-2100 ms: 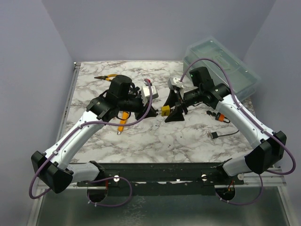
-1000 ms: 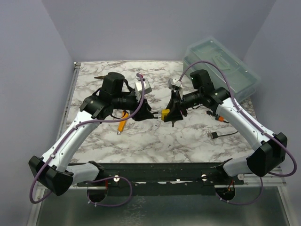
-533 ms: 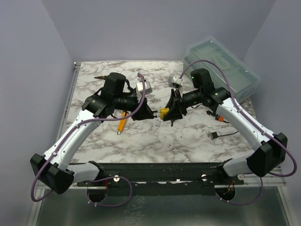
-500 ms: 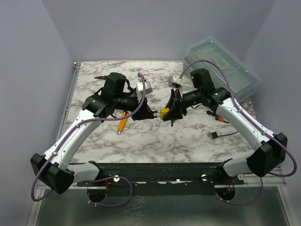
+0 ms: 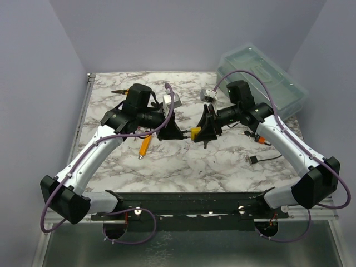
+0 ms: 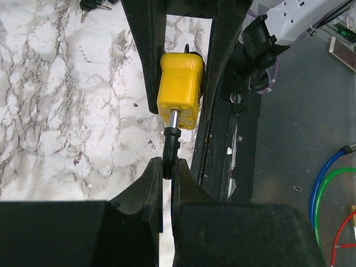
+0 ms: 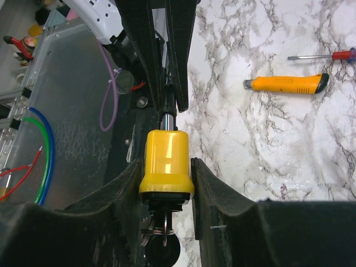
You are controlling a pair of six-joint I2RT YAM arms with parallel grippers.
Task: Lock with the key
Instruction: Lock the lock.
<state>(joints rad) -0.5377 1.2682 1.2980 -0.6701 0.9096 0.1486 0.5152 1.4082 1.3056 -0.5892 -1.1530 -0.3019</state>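
Over the middle of the desk [image 5: 183, 167], slightly toward its far edge, the two arms meet tip to tip. The right tool [image 5: 204, 132] is clamped on the yellow padlock [image 7: 166, 161], one finger flat against each side of the body. Out of the padlock's end facing the left arm stick the two thin legs of the shackle, silver at the body and dark further out. The left tool [image 6: 167, 169] is closed down narrow on the shackle, its fingertips pinching the dark part just beside the padlock without touching the yellow body. From the padlock's opposite end, seen in the right wrist view, hangs a wire ring [image 7: 164, 231] with a dark rounded piece below it. An orange utility knife [image 5: 144, 146] lies on the desk under the left arm, and a red-handled screwdriver [image 7: 322, 56] lies near it. A clear plastic box [image 5: 261, 69] sits at the far right corner.
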